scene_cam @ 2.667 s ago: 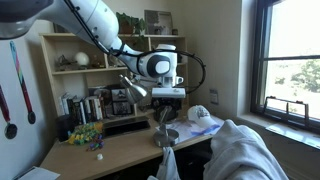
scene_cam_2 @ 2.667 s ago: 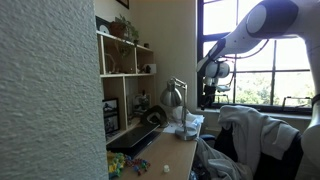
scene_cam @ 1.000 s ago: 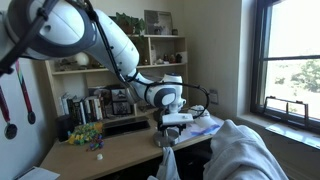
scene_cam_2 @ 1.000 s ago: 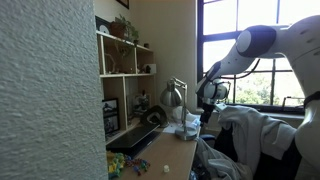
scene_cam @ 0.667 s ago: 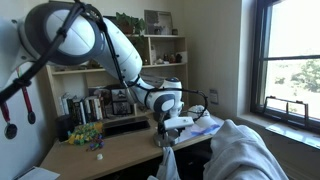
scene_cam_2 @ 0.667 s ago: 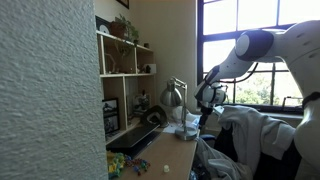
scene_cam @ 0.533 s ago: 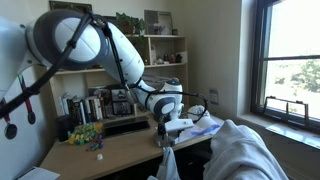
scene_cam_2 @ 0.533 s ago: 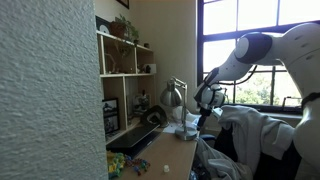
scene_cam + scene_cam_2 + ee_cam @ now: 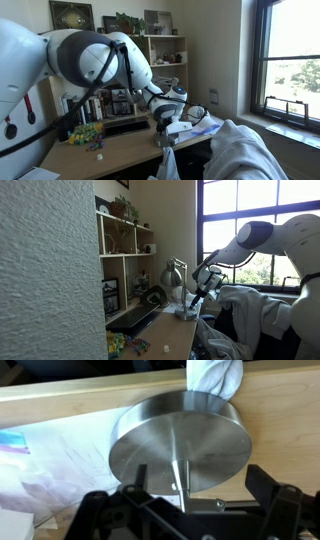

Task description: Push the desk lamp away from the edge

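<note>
- In the wrist view the hand [image 9: 185, 510] is spread wide, fingers [image 9: 100, 512] on either side of the desk lamp [image 9: 180, 440] stem, gripping nothing.
- The lamp's round base sits on the desk [image 9: 280, 410] close to the edge [image 9: 90, 385], beside a white cloth [image 9: 215, 375].

The arm [image 9: 90, 60] is built of bulky, rounded white shells joined by dark seams, and is seen in both exterior views. Toward the wrist, grey and black parts are fitted. At six o'clock in the wrist view, the gripper [image 9: 185, 512] is shown as black, angular framework.
</note>
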